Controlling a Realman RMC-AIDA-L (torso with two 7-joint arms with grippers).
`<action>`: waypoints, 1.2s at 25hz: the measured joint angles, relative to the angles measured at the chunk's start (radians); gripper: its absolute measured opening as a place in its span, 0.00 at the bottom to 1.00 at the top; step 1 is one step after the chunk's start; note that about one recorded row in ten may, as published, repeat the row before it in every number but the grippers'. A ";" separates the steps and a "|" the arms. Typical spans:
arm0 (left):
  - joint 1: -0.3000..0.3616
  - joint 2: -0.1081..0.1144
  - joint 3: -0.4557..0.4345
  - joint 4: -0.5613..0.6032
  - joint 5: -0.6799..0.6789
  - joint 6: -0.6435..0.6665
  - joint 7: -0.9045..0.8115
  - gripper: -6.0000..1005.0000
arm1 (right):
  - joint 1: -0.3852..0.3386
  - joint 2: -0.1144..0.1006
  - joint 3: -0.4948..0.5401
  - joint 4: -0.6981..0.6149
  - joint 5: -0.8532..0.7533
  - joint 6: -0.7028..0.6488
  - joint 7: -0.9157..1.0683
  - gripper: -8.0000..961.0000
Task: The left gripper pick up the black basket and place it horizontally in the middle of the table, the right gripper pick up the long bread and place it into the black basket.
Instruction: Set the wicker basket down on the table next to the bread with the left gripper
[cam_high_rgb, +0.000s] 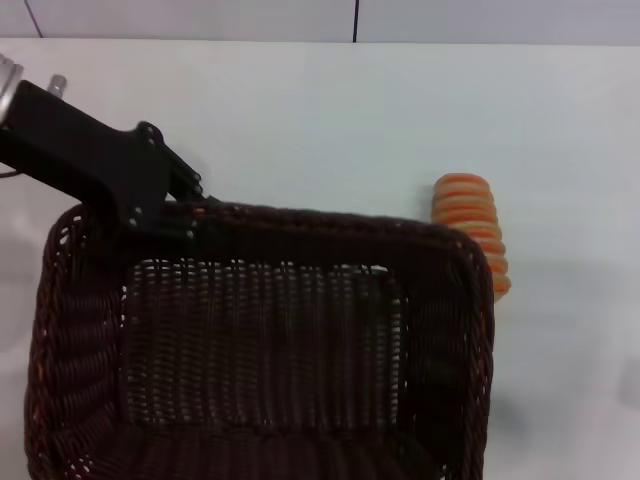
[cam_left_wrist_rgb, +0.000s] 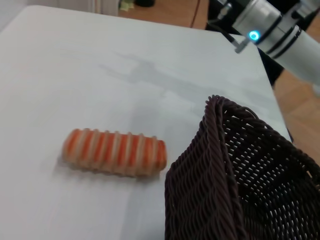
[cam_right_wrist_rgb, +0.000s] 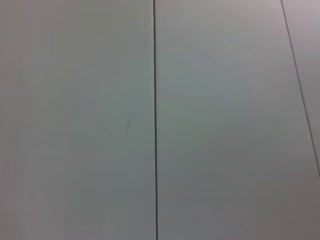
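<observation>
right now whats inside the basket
Nothing: the basket shows only its bare woven floor. Its near end is cut off from view. The bread lies outside, beside it. The left gripper is at its far rim.

Black basket (cam_high_rgb: 260, 350) fills the near-left of the bench (cam_high_rgb: 330, 110); its far rim is blocked at the left corner by the left gripper (cam_high_rgb: 185, 215), clamped on it. Basket interior bare, open from above. Long bread (cam_high_rgb: 470, 225) lies just beside the basket's right far corner, w/ little gap on that side. Bench beyond & right of the bread is open. Right arm (cam_left_wrist_rgb: 280, 27) sits off past the bench edge.
</observation>
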 joint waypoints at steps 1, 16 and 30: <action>-0.004 -0.010 0.007 0.006 0.017 0.009 0.015 0.21 | -0.002 0.000 -0.007 0.001 0.001 -0.007 0.000 0.74; -0.047 -0.025 0.005 0.112 0.118 0.119 0.036 0.21 | -0.014 0.000 -0.027 0.008 0.002 -0.029 0.000 0.75; -0.052 -0.039 -0.059 0.133 0.126 0.171 0.097 0.37 | -0.020 0.000 -0.032 0.008 0.002 -0.039 -0.002 0.74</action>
